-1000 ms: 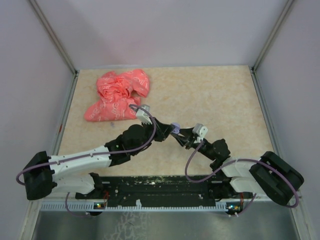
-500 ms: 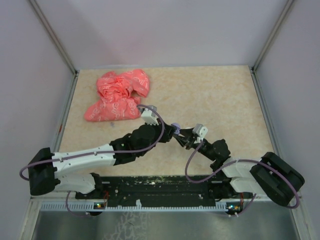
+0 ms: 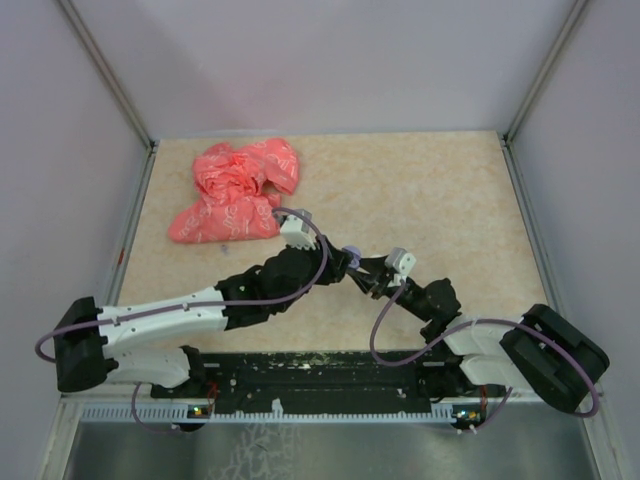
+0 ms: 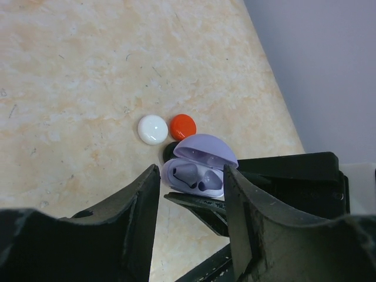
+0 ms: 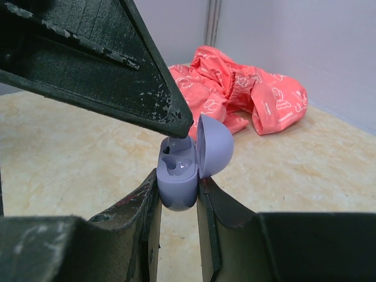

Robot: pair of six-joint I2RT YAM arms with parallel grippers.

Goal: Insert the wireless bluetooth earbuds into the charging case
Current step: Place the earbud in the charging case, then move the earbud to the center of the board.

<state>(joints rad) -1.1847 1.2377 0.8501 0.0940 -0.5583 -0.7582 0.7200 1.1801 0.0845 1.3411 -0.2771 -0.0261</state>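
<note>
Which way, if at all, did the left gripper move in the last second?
Yes. In the top view the left gripper has shifted slightly right, away from the pink bag and closer to the case.

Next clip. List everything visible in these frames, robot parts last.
charging case: one, pale purple, lid open, pinched in the right claw
white disc: one, white, on the table beyond the case
red disc: one, red, right beside the white disc
black disc: one, black, mostly hidden behind the case
plastic bag: one, coral-red with pale print, crumpled at the table's far left
speck: one, pale, by the bag's near edge, too small to identify
table: one, beige marbled
left claw: one, black, open, empty, at the case
right claw: one, black, shut on the case
</note>
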